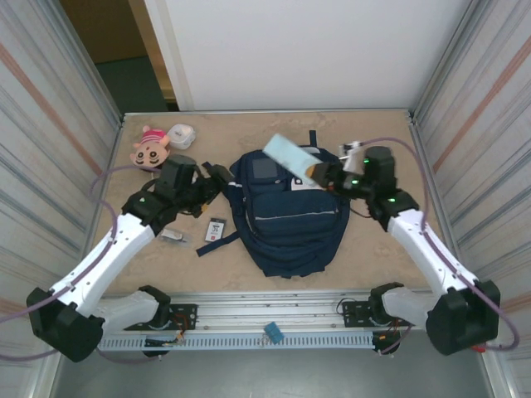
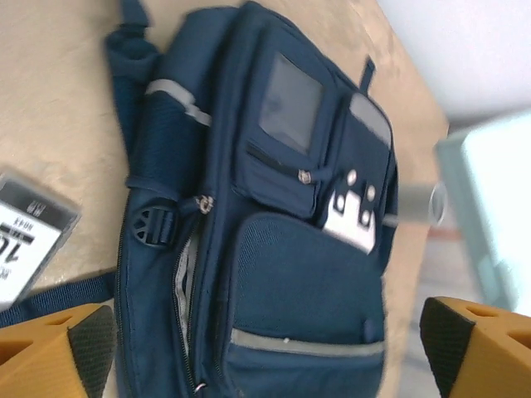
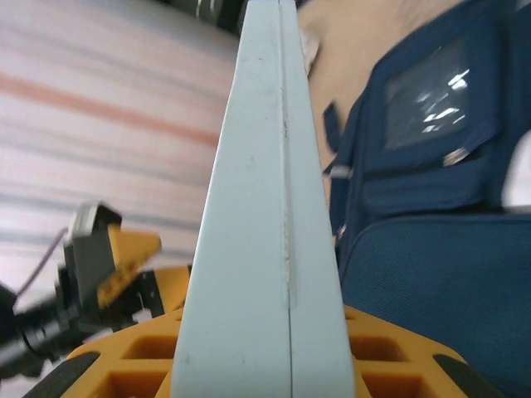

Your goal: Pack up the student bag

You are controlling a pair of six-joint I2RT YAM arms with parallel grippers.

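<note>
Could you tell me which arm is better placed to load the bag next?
Right: the right gripper holds the pale blue case over the student bag; the left gripper stands open beside it.

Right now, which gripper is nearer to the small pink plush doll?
Left. The left gripper, open, is at the left edge of the navy-blue fabric student bag, just right of the pink plush doll; the right gripper holds a light-blue flat box above the bag's right side.

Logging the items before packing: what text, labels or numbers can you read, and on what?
"10", large, partly cut by the frame edge: on the black-and-white packet beside the student bag.
Its smaller print: too blurred to read.
The bag's grey patch: no text visible.
</note>
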